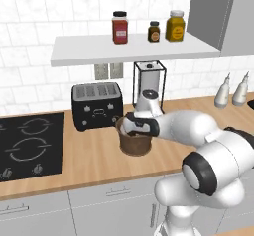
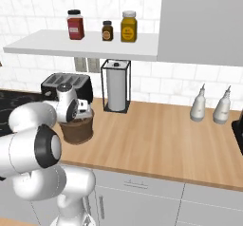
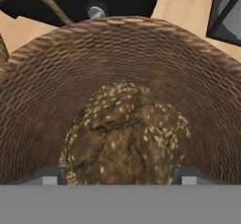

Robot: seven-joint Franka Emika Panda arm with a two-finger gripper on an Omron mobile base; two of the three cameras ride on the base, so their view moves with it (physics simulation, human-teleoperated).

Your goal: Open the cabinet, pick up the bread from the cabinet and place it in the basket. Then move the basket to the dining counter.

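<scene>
Between open claw (image 3: pixel 115 175) tips — bread (image 3: pixel 127 133), inside basket (image 3: pixel 47 77)

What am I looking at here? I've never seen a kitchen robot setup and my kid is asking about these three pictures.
It is a computer-drawn kitchen with a white robot arm on a rolling base. Two pictures are taken from cameras on the base, behind the arm, one from its left and one from its right. The third comes from a camera on the hand, looking down past its fingers.

On the wooden worktop stand a black toaster, a paper towel holder, two white bottles and a brown woven basket. Three jars sit on the white shelf above.

The hand view looks into the basket, where a seeded brown bread lies. The gripper is over it, fingers spread wide either side, so the bread seems not to be held.
</scene>
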